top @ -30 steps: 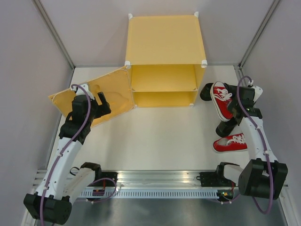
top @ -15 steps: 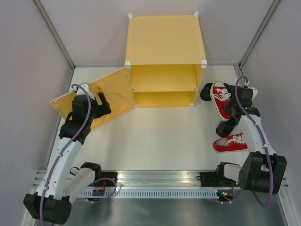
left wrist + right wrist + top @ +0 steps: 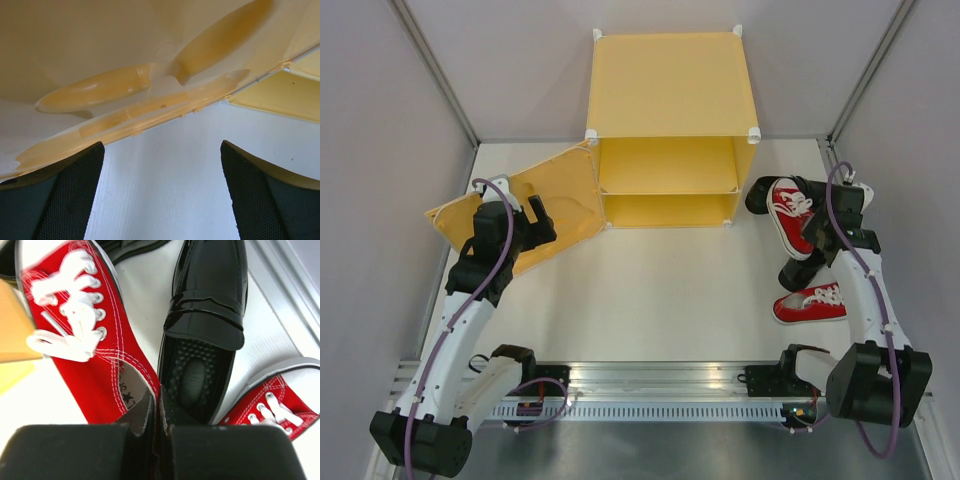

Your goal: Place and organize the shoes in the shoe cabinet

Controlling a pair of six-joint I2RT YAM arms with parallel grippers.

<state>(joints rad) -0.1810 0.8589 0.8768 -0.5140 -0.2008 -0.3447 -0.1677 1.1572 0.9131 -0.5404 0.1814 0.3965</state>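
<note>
Red sneaker [image 3: 95, 365] | raised above table [image 3: 660, 290] just right of shoe cabinet [image 3: 670, 90], touching black dress shoe [image 3: 205, 315] | right gripper [image 3: 157, 422] pinched tight, apparently on sneaker's heel-end collar | long axis runs away from gripper, toe far, angled left | left gripper [image 3: 160, 200] jaws wide, holding nothing.

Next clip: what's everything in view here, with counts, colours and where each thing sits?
shoe cabinet: one, yellow-orange, far middle of the table, one inner shelf, no shoes inside.
cabinet door: one, yellow-orange, swung open to the left.
red sneakers: two, red with white laces, right of the cabinet; the second lies nearer the arms.
black dress shoes: two, glossy black, among the sneakers.
table: one, white.
rail: one, silver, near edge.
left gripper: open, by the door.
right gripper: shut where a sneaker and a black shoe touch; which it grips is unclear.
</note>
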